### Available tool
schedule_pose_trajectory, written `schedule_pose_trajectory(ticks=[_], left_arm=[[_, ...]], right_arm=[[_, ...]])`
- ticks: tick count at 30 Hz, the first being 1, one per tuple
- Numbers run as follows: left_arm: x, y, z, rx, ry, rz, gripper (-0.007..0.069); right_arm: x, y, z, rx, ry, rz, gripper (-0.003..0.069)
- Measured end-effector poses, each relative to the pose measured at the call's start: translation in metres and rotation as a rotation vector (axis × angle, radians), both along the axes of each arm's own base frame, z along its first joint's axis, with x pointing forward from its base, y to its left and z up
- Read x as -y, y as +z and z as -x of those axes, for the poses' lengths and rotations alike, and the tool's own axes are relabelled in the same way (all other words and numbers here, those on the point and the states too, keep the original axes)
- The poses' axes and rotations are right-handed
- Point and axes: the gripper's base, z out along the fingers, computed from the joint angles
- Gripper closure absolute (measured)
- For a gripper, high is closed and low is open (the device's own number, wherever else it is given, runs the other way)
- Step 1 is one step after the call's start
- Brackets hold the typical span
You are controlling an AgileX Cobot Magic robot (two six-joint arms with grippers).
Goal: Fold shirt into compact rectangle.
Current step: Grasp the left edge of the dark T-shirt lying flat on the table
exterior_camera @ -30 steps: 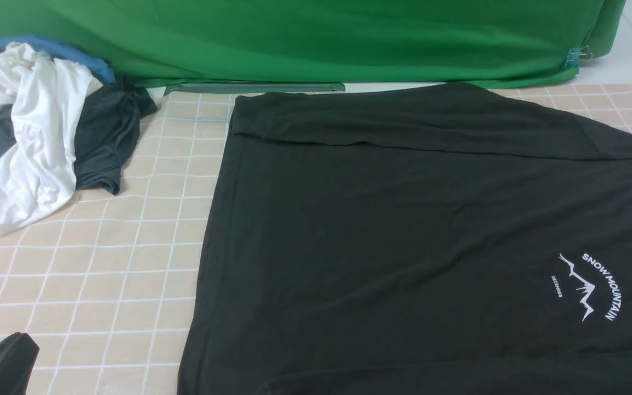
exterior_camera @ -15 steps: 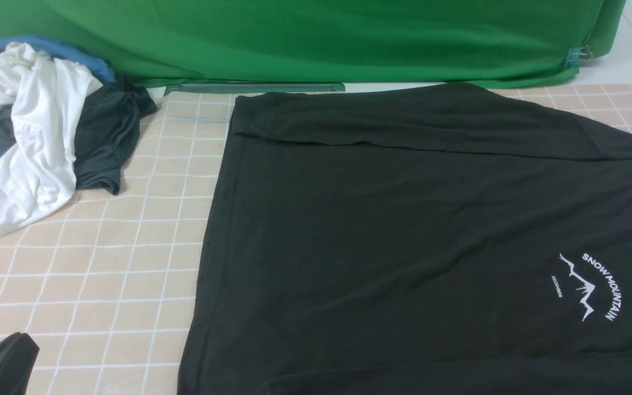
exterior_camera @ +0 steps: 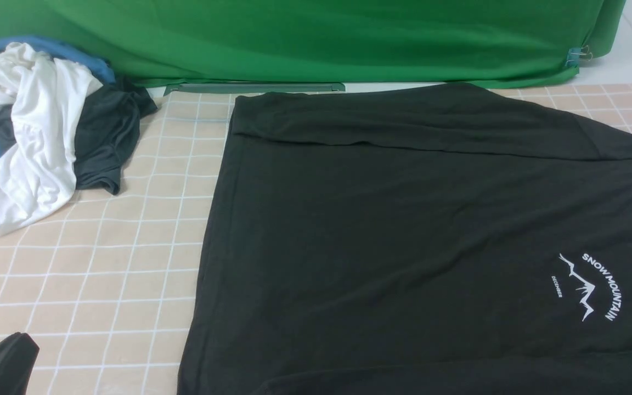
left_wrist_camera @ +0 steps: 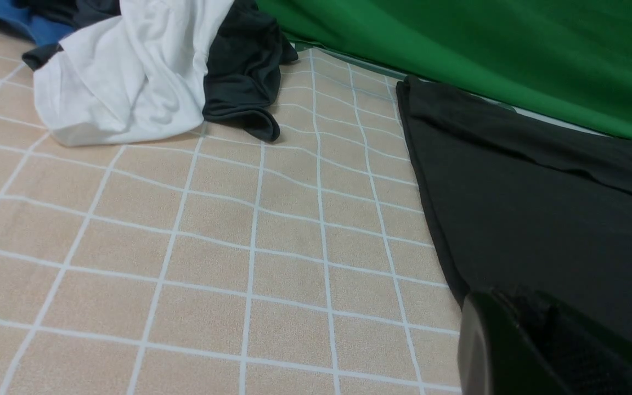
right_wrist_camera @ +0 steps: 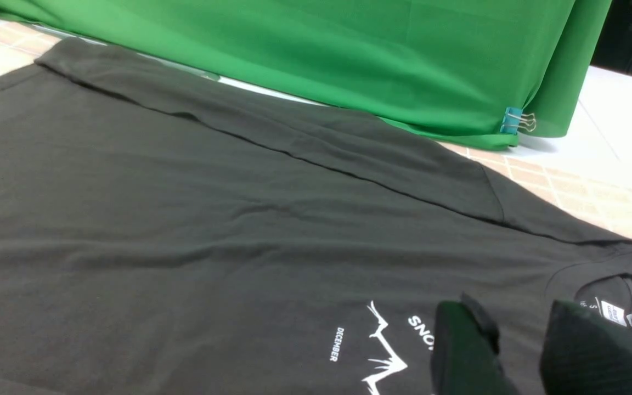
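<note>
My front camera looks forward and down across the tiled mat (exterior_camera: 102, 263) toward the green backdrop (exterior_camera: 321, 38). Both wrist cameras ride low and close, facing that backdrop; all three share the black shirt's (exterior_camera: 404, 219) folded far edge.

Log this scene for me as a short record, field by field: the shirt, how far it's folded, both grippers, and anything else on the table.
shirt: black, spread flat on the mat, white logo face up
fold: far edge turned in over the body; not yet a compact rectangle
left gripper: shut, near left, off the shirt
right gripper: open, by the logo, holding nothing
pile: white, dark grey and blue garments, far left
mat: beige, white grid
green cloth: hangs behind
</note>
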Motion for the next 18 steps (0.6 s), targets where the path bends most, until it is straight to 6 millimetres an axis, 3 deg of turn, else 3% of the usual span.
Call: schedule_pose_trajectory(ticks=[6,9,13,14,16,18], left_arm=[[0.001,0.001,0.0,0.006,-0.001,0.041,0.0607],[0.005,0.003,0.0,-0.003,-0.001,0.309,0.0607],[0.013,0.008,0.001,-0.092,0.003,1.069,0.0607],[0.013,0.008,0.001,-0.093,0.004,1.077,0.0607],[0.016,0.01,0.001,-0.124,0.001,1.285,0.0607],[0.015,0.011,0.001,-0.121,0.0,1.317,0.0607]], right_arm=[[0.0,0.0,0.0,0.005,0.001,-0.003,0.0418],[-0.002,0.003,0.0,0.001,-0.005,-0.205,0.0418],[-0.006,0.008,0.0,-0.031,-0.021,-0.725,0.0418],[-0.006,0.009,0.0,-0.031,-0.022,-0.735,0.0418],[-0.006,0.01,0.0,-0.045,-0.028,-0.855,0.0419],[-0.006,0.01,0.0,-0.046,-0.03,-0.9,0.0419]])
